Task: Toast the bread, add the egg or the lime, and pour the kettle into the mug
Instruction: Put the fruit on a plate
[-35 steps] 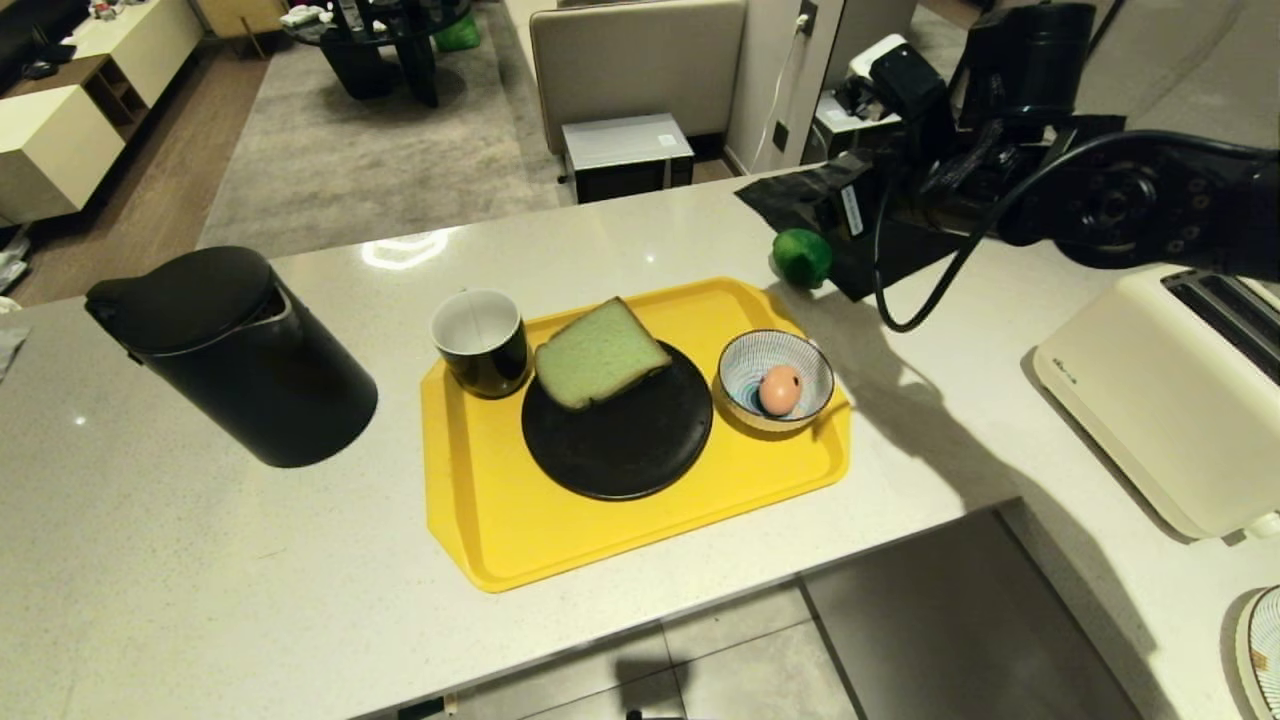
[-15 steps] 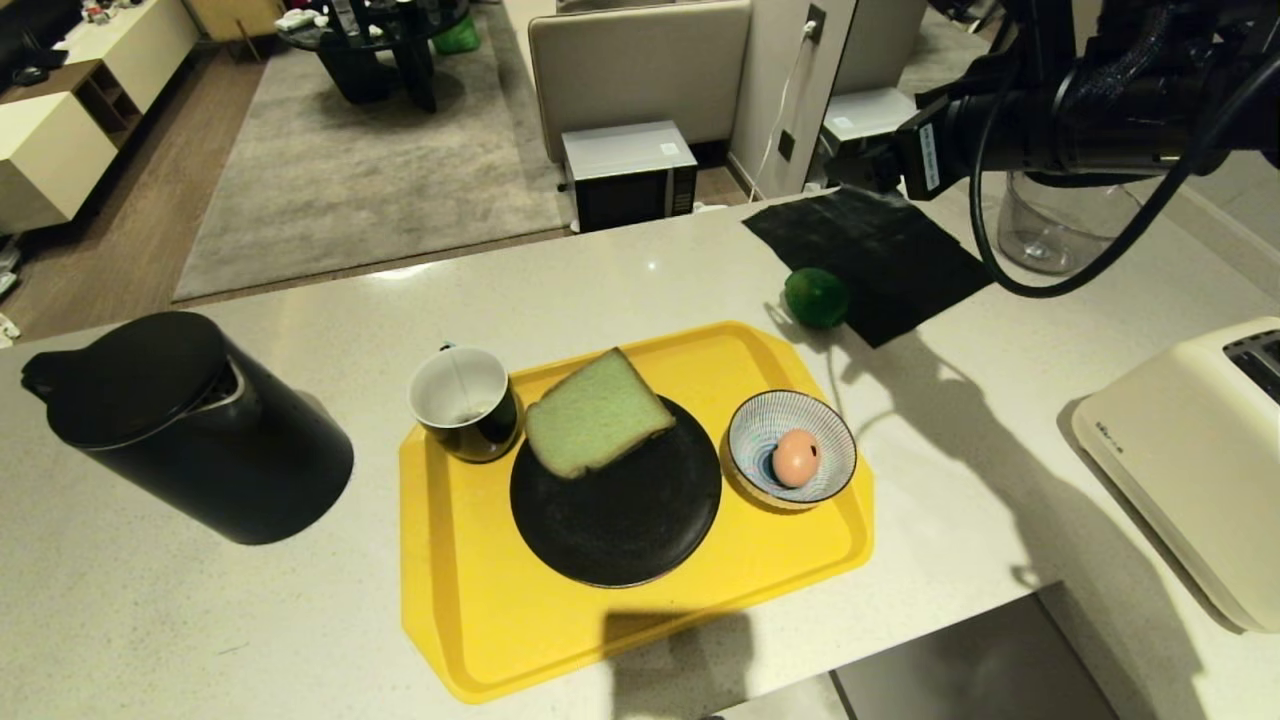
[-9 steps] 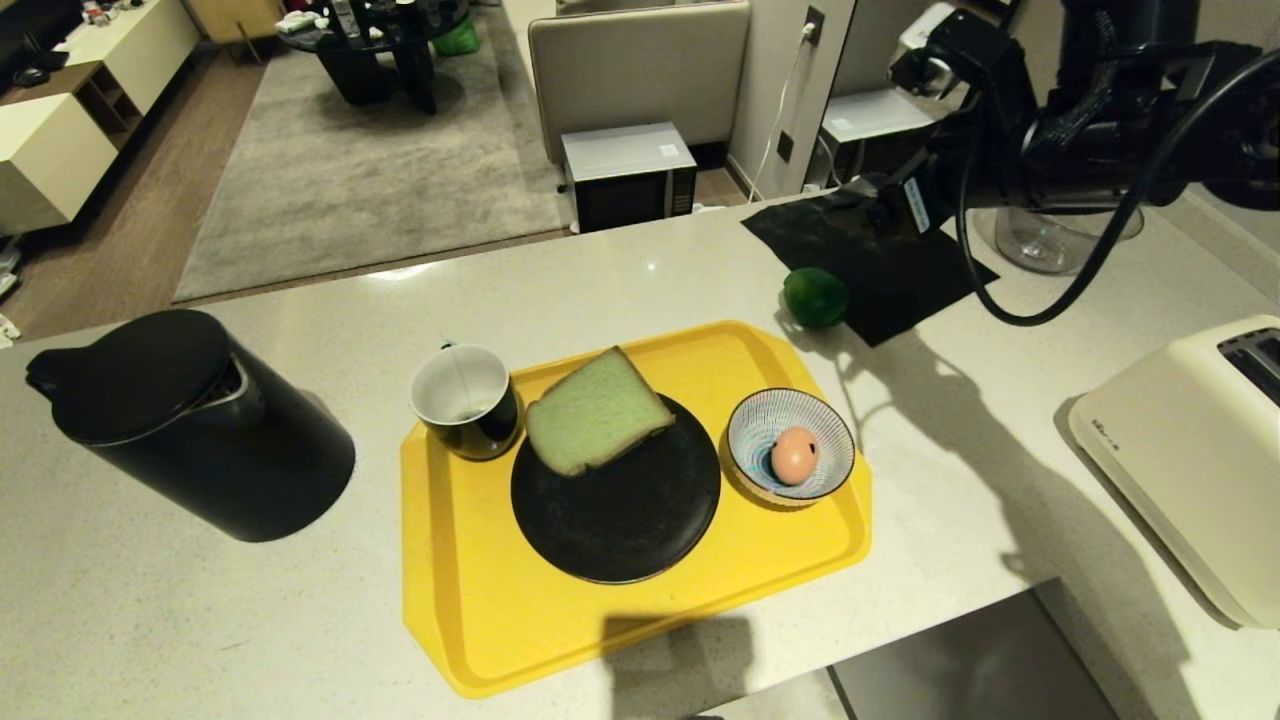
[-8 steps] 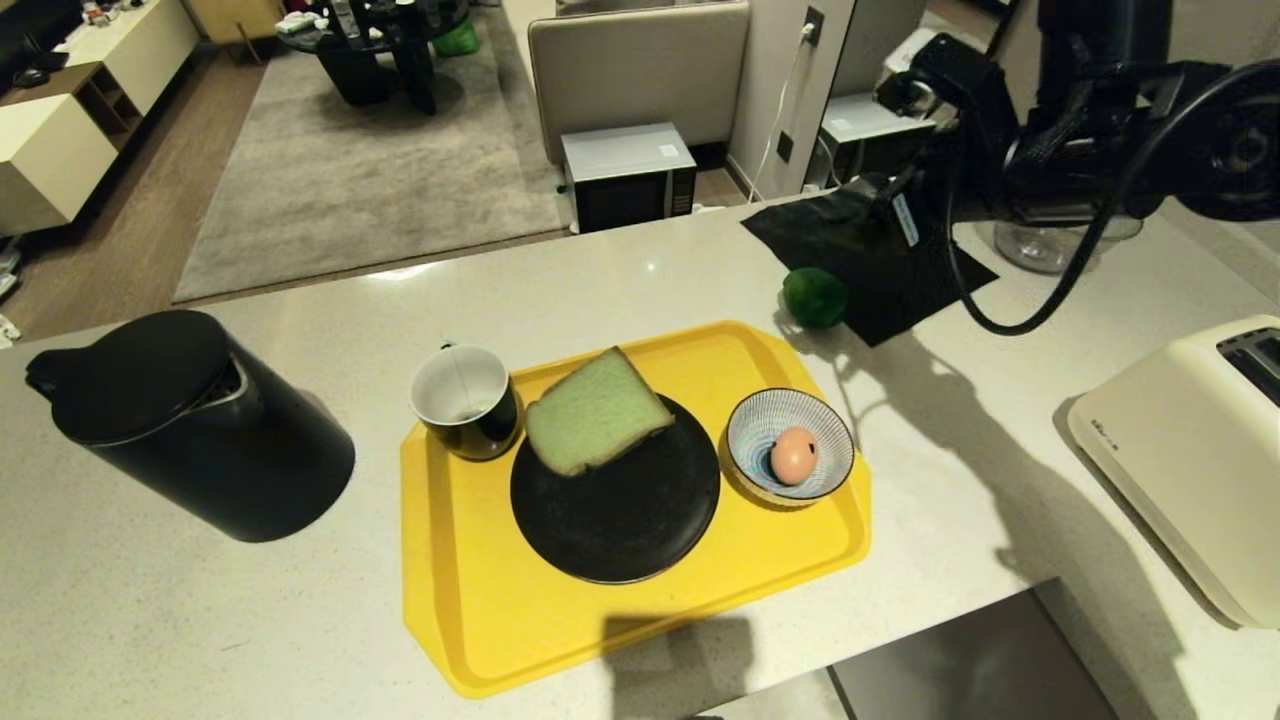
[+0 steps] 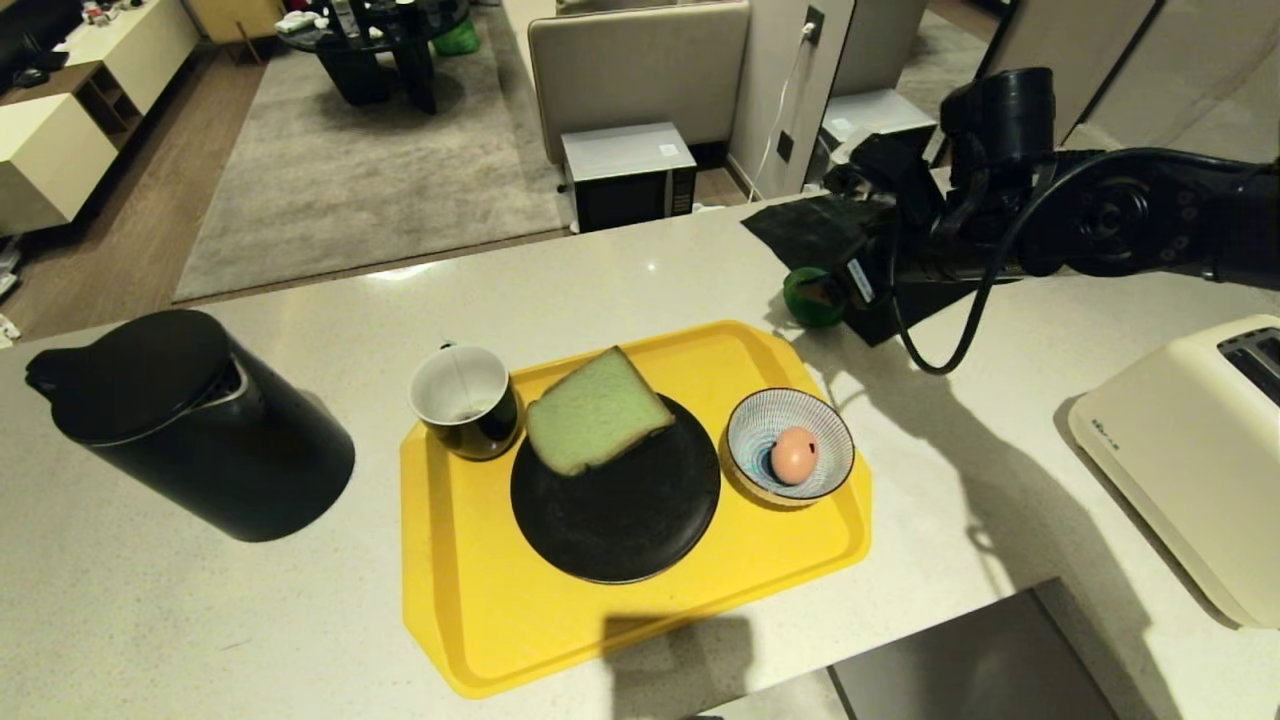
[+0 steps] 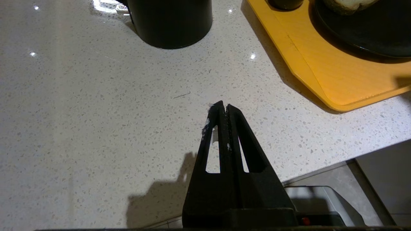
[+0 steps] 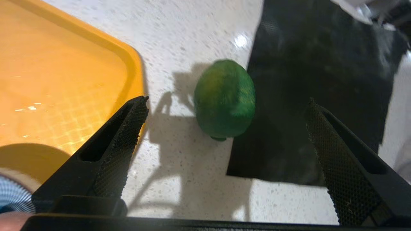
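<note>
The left gripper point(image 6: 223, 107) was parked low over the speckled pale stone worktop point(image 5: 150, 600), its fingers pressed together on nothing. On the yellow plastic tray point(image 5: 480, 600), the pale green square bread slice point(image 5: 596, 410) was propped on the black round plate point(image 5: 615, 510), beside the glossy black mug point(image 5: 465, 402), probably staged for toasting. Beyond the tray, the round dark green lime point(image 7: 224, 98) lay half on a black mat point(image 7: 308, 80). The right gripper point(image 7: 224, 106) hung above it, fingers spread wide to straddle it. No writing could be read.

One kettle point(image 5: 190, 425), mug point(image 5: 465, 402), bread point(image 5: 596, 411), lime point(image 5: 812, 297), apparently.
</note>
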